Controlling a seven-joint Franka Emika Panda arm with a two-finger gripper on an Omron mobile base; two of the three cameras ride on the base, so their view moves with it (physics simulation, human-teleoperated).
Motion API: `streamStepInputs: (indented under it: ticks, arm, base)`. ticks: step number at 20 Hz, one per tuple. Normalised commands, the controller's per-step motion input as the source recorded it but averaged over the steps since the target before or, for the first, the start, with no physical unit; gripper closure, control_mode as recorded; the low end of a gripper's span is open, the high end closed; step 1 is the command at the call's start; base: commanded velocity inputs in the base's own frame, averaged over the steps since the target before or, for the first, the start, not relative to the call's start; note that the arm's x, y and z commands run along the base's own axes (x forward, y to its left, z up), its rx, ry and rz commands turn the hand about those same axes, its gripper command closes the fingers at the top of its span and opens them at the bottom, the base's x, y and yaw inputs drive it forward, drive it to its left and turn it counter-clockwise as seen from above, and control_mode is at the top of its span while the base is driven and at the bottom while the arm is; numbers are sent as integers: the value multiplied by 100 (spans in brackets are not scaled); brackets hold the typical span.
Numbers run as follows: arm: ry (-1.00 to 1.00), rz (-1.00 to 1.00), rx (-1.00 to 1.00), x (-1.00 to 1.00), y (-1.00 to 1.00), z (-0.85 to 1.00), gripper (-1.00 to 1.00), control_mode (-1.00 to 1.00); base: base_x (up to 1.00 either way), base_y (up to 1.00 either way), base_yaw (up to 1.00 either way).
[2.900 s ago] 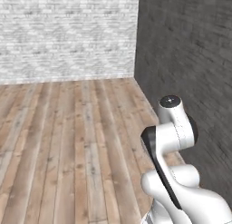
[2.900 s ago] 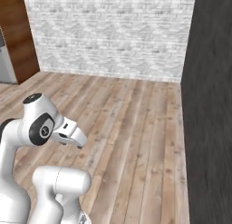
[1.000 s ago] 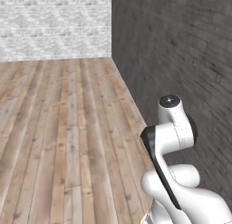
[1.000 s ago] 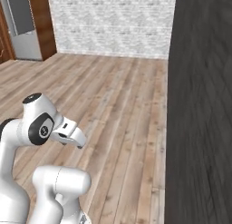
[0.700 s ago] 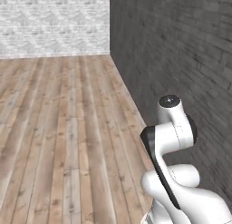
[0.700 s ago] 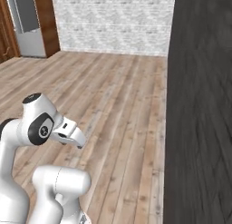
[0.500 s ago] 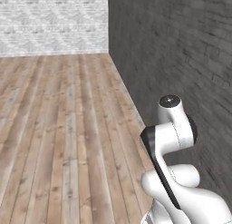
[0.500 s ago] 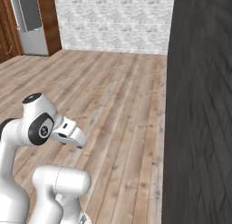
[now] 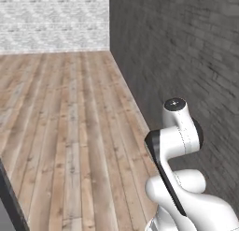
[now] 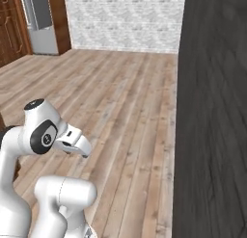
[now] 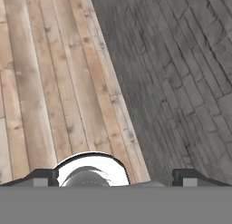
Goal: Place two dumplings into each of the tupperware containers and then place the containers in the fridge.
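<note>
My gripper (image 11: 117,177) is open, its two dark fingertips (image 11: 43,177) standing wide apart with nothing between them. It points down at bare wooden floor beside a dark brick wall (image 11: 181,82). The arm is folded close over the base. The fridge (image 10: 41,20) stands far off at the top left of the right base view, a tall silver-grey front between brown wooden cabinets (image 10: 12,25). The dumplings and the tupperware containers are out of view.
A dark grey brick wall (image 9: 186,57) runs close along the right side. A white brick wall (image 10: 125,20) closes the far end of the plank floor (image 9: 70,113). A dark slanted edge (image 9: 9,197) cuts into the lower left of the left base view.
The whole scene has shifted in both base views, so the base has moved. The dark wall takes up more of the picture, and the fridge stands further right. The arm keeps its pose, gripper open.
</note>
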Motion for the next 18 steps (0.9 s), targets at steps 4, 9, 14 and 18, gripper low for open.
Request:
streamStepInputs:
  ticks: [4,9,14,18]
  arm:
    - [0,0,0,0,0,0,-100,100]
    - [0,0,0,0,0,0,-100,100]
    - [0,0,0,0,0,0,-100,100]
    - [0,0,0,0,0,0,-100,100]
  base:
    - [-100,18,0]
    - [-91,44,0]
    - [-77,57,0]
    - [-92,58,0]
